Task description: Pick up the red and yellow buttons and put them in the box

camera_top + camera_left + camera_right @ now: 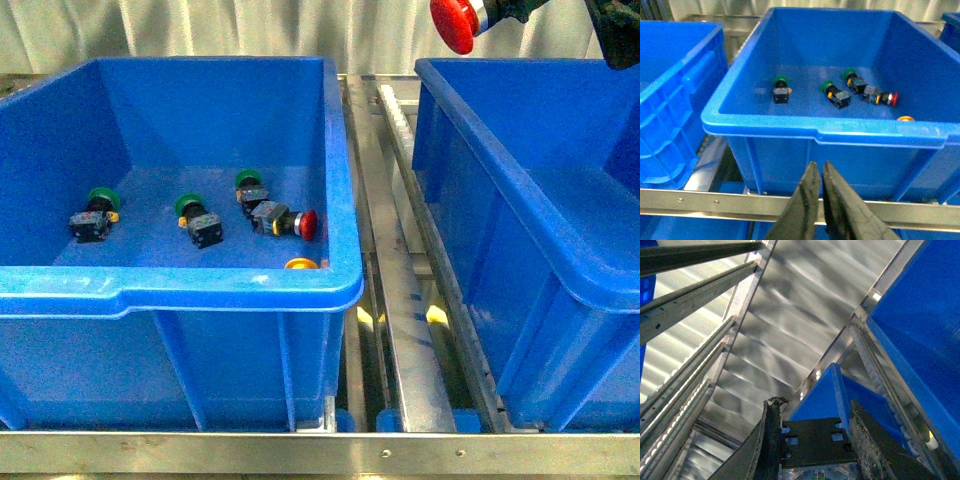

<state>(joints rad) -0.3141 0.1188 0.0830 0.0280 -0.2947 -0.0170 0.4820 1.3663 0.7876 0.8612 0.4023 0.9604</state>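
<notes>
Facing forward, the right gripper (520, 12) holds a red-capped button (456, 22) above the right box (520, 215), while the left box (200, 290) keeps one red button (288, 221), one yellow cap (301, 264), three green switches (198, 218); left wrist: left gripper (818, 200) clenched, empty; right wrist: fingers (771, 440) clamp a dark body (816, 442).

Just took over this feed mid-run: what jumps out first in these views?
A red button hangs high at the top of the front view, clamped in the right gripper above the right-hand blue box. In the left blue bin lie three green-capped switches, another red button and a yellow cap by the near wall. The left gripper waits outside that bin, jaws shut.
</notes>
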